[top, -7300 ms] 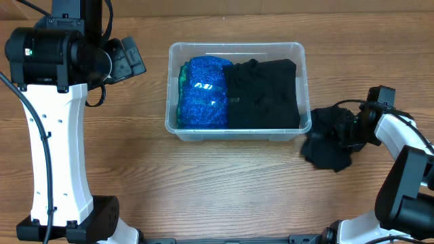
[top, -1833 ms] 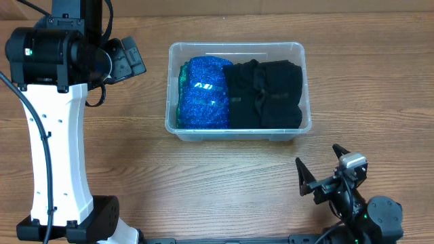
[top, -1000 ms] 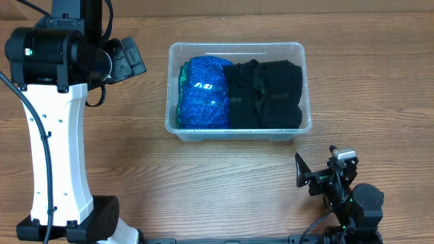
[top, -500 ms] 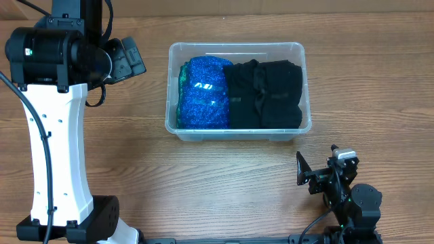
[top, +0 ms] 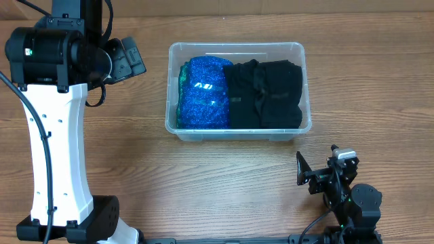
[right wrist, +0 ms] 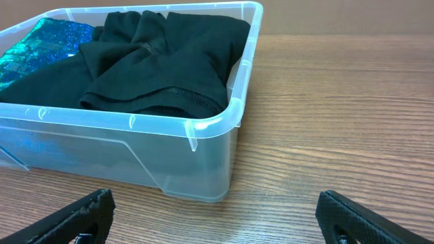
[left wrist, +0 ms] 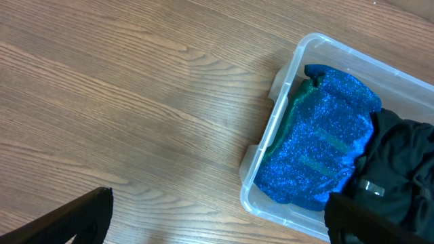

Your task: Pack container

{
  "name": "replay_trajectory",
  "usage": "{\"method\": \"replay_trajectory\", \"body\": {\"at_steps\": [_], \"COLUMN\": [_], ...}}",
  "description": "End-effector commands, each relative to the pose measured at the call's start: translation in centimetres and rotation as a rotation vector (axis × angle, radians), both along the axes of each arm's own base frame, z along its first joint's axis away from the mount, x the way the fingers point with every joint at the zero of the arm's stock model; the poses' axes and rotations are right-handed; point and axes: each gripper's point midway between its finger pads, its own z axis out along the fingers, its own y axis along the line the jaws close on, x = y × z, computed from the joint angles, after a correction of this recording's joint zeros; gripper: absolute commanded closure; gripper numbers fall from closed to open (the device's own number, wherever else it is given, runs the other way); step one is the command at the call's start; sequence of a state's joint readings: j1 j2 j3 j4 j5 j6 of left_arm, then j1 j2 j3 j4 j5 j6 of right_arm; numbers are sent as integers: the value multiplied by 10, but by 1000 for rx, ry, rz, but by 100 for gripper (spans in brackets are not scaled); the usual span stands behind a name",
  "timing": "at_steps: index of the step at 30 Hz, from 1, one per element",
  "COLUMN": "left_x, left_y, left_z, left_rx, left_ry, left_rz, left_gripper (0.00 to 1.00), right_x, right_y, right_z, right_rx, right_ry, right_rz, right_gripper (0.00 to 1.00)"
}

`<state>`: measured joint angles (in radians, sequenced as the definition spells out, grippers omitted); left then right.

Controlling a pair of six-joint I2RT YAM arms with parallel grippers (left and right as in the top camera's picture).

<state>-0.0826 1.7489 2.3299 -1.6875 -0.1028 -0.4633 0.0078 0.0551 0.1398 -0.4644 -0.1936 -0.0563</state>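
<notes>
The clear container (top: 306, 88) stands at the middle back of the table. A sparkly blue cloth (top: 203, 91) fills its left half and folded black clothes (top: 263, 95) fill its right half. My left gripper (top: 126, 59) hangs high to the left of the container, open and holding nothing. In the left wrist view it (left wrist: 217, 220) looks down on the container's left rim (left wrist: 285, 88) and the blue cloth (left wrist: 319, 149). My right gripper (top: 317, 164) sits low near the front edge, open and empty. In the right wrist view it (right wrist: 217, 217) faces the container's corner (right wrist: 203, 163) and the black clothes (right wrist: 163, 61).
The left arm's white column (top: 57, 156) stands along the left side of the wooden table (top: 203, 176). The right arm's base (top: 356, 207) sits at the front right.
The black garment that lay to the right of the container now lies inside it. My right arm has drawn back to the front edge. Nothing moved over the last second.
</notes>
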Motion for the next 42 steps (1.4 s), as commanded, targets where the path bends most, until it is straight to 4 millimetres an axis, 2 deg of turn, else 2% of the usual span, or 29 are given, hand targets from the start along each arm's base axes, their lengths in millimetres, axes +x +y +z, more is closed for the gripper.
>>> {"method": "replay_trajectory", "body": {"at_steps": [1, 20, 26, 29, 32, 35, 37, 40, 42], "left_x": [0, -2, -20, -28, -31, -34, -43, -58, -61], "left_y": [3, 4, 5, 10, 11, 13, 15, 18, 20], "left_z": [0, 3, 25, 45, 74, 91, 93, 84, 77], "left_rx": [18, 17, 12, 27, 17, 17, 19, 25, 29], "left_ry": [3, -7, -76, -158, -301, -415, -455, -495, -536], "left_rz": [-4, -4, -3, 11, 14, 25, 31, 40, 48], "left_gripper": [0, 0, 0, 0, 0, 0, 0, 0, 0], "right_x": [1, 1, 1, 1, 1, 1, 1, 1, 1], "right_y": [-3, -3, -3, -3, -3, -3, -3, -3, -3], "right_z": [0, 0, 0, 0, 0, 0, 0, 0, 0], "right_rx": [-8, -8, -8, -8, -8, -8, -8, -8, -8], "right_ry": [-13, -13, -13, -13, -13, -13, -13, -13, -13], "right_rz": [-15, -15, -15, -15, -15, -15, -15, -15, -15], "right_gripper": [0, 0, 0, 0, 0, 0, 0, 0, 0]}}
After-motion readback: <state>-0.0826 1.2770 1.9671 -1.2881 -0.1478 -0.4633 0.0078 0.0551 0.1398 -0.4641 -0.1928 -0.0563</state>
